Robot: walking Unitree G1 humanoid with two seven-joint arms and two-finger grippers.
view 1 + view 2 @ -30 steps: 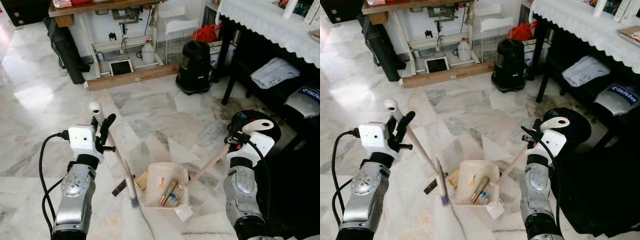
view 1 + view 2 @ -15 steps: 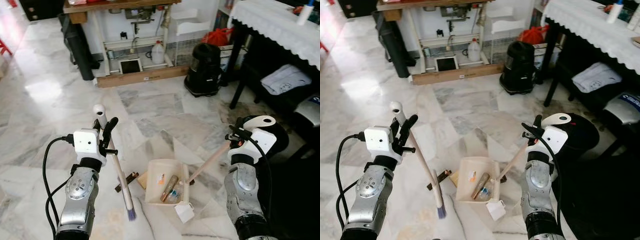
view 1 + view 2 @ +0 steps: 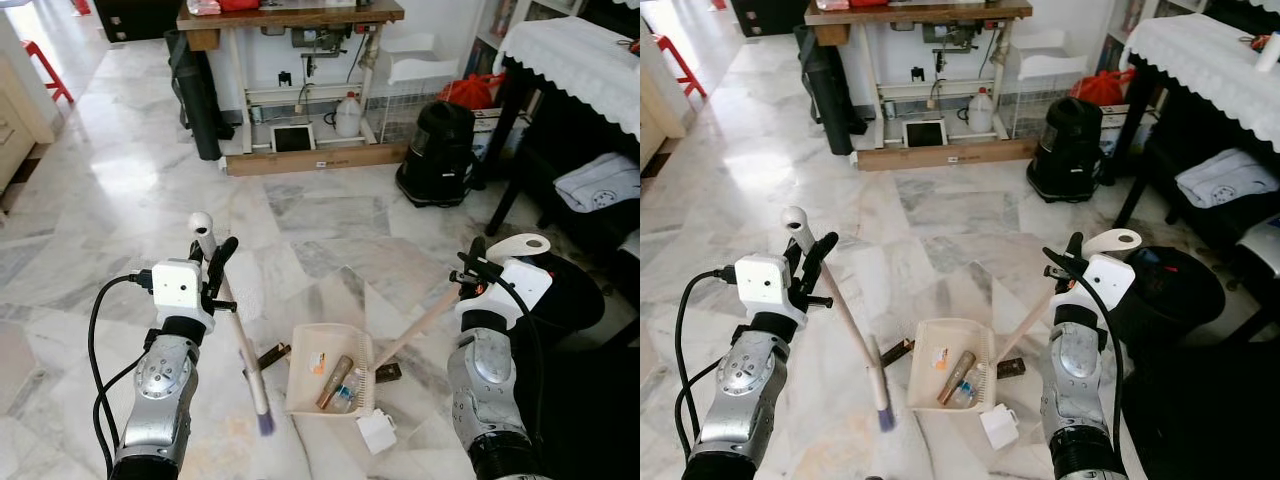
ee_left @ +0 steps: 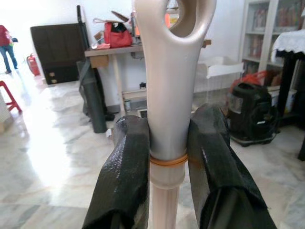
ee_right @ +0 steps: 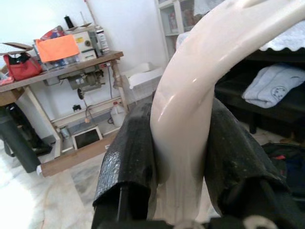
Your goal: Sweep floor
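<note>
Two tools are occupying me: my left end effector (image 3: 213, 262) is clenching the upper handle of a cream broom (image 3: 238, 340), and my right end effector (image 3: 472, 268) is clenching the curved top of the dustpan handle (image 3: 420, 322). Both black fingers (image 4: 125, 176) of the left one are pressing against the broom's neck just under its hanging loop. The broom is slanting down from my left end effector, its purple bristle tip (image 3: 264, 424) resting on the marble floor (image 3: 120, 200) just beside the dustpan (image 3: 330, 370). The cream dustpan is sitting on the floor between my arms, holding a brown tube-like item (image 3: 335, 367) and other small bits. A dark flat piece (image 3: 272, 354) is lying by its left edge, another dark piece (image 3: 387, 373) by its right, and a white scrap (image 3: 377, 432) is lying near its lower corner.
</note>
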